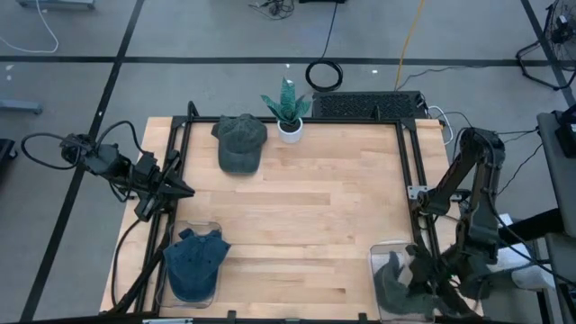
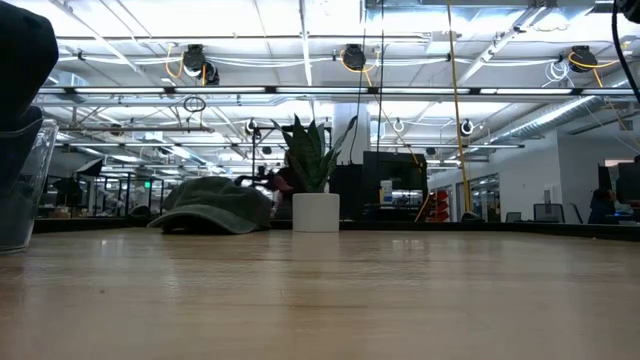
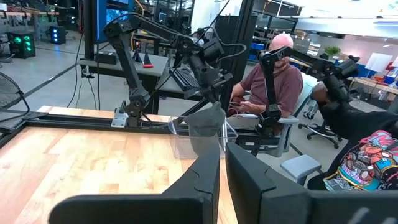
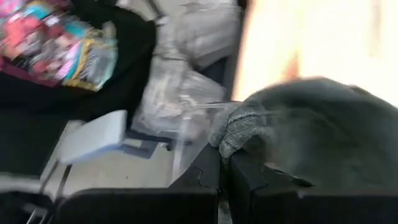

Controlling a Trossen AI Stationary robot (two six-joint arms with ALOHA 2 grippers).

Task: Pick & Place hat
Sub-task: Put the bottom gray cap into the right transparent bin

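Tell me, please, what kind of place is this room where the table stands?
Probably a robotics lab in a large open-plan workshop. The low view shows an industrial ceiling with exposed pipes and hanging cable reels. The left wrist view shows another robot arm on the table frame and office chairs.

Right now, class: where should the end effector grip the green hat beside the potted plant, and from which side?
Grip the green hat at its brim, coming down from above. It lies crown-up on the table, the flat brim pointing away from the plant, thin enough to pinch; the domed crown would likely slip. The left end effector is nearer.
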